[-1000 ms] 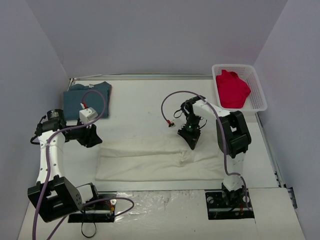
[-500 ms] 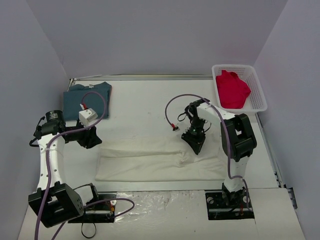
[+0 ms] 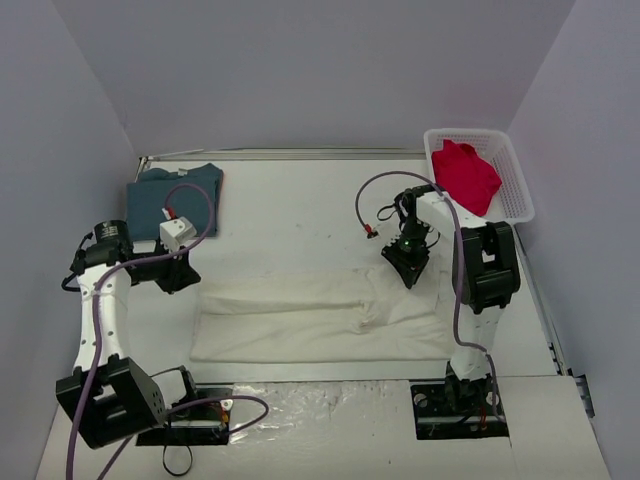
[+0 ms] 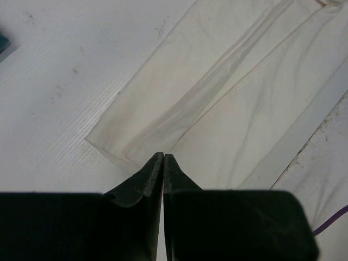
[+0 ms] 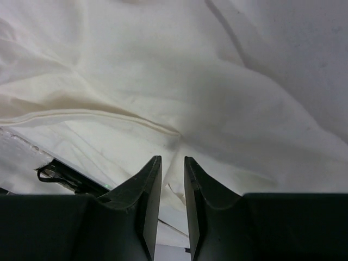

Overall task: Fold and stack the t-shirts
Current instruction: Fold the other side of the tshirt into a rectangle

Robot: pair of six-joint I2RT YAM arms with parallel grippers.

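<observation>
T-shirt (image 3: 300, 320); left end effector (image 4: 163, 156) now closed

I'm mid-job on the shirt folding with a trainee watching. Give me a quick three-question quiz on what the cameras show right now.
1. True or false: the red t-shirt lies in the white basket.
2. The cream-white t-shirt lies: A) in the basket; B) spread on the table just beyond both arm bases; C) bunched in the far left corner.
3. Fill in: the left gripper is shut; the right gripper has its fingers slightly ____.
Key: 1 true; 2 B; 3 apart.
</observation>
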